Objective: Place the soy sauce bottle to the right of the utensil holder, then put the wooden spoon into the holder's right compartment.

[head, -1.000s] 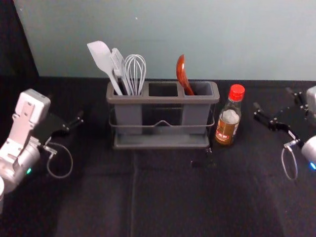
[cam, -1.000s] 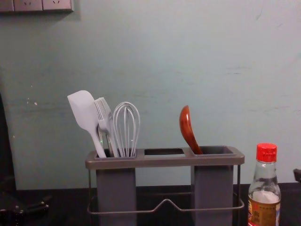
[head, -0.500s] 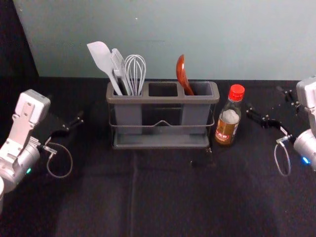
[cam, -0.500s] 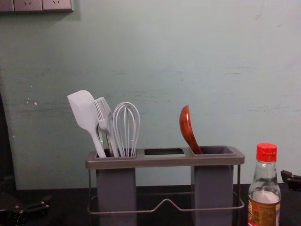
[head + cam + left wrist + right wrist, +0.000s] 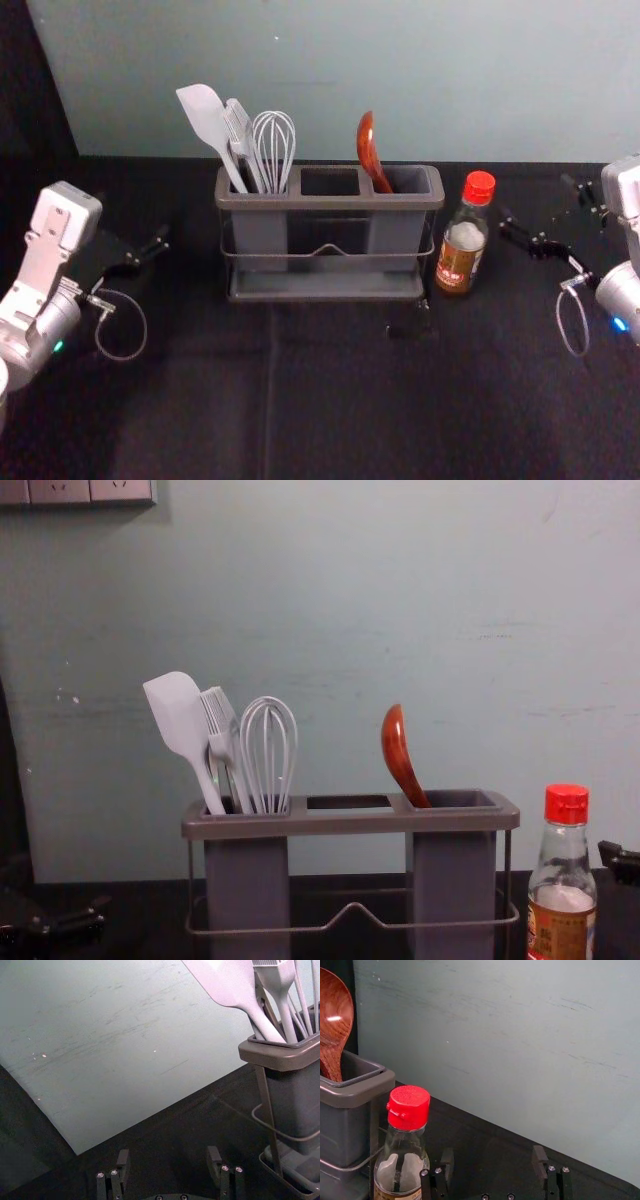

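The soy sauce bottle (image 5: 462, 240) stands upright just right of the utensil holder (image 5: 330, 202); the wooden spoon (image 5: 369, 150) leans in its right compartment; the right gripper (image 5: 535, 198), fingers spread, is right of the bottle; the left gripper (image 5: 134, 217), fingers spread, is left of the holder.

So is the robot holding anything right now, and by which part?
Nothing is held. The left gripper and the right gripper are both open and empty.

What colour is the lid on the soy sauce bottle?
The lid is bright red; it shows best in the right wrist view.
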Controlling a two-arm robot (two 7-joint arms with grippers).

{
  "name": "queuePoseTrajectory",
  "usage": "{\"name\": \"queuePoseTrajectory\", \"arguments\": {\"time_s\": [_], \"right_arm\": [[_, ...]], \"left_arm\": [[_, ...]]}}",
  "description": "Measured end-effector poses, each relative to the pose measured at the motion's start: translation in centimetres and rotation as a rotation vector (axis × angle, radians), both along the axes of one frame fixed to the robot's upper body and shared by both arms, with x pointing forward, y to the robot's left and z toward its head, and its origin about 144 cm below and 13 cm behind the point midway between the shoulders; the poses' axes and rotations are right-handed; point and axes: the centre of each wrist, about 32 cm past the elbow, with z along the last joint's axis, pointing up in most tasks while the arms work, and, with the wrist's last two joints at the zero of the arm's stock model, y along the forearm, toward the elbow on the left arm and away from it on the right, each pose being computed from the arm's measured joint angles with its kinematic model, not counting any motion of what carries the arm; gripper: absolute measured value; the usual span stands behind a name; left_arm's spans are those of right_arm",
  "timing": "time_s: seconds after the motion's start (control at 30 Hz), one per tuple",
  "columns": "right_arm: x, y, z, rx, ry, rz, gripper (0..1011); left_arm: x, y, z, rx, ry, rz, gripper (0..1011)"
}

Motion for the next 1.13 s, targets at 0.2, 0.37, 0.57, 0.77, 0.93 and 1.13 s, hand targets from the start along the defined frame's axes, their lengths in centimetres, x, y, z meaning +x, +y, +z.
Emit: {"name": "queuePoseTrajectory", "arguments": {"time_s": [0.2, 0.37, 0.57, 0.77, 0.93, 1.13], "right_arm": [[0.0, 0.0, 0.0, 0.0, 0.0, 0.0, 1004], [0.0, -0.01, 0.0, 0.001, 0.0, -0.001, 1004], [0.0, -0.02, 0.0, 0.001, 0.0, -0.001, 1004], [0.0, -0.02, 0.0, 0.001, 0.0, -0.001, 1004], [0.0, -0.02, 0.0, 0.001, 0.0, -0.001, 1004], [0.0, -0.02, 0.0, 0.001, 0.0, -0.001, 1004]], "left_arm": [[0.0, 0.0, 0.0, 0.0, 0.0, 0.0, 1005], [0.0, 0.0, 0.0, 0.0, 0.0, 0.0, 1005], [0.0, 0.0, 0.0, 0.0, 0.0, 0.0, 1005], [0.0, 0.0, 0.0, 0.0, 0.0, 0.0, 1005], [0.0, 0.0, 0.0, 0.0, 0.0, 0.0, 1005], [0.0, 0.0, 0.0, 0.0, 0.0, 0.0, 1005]]}}
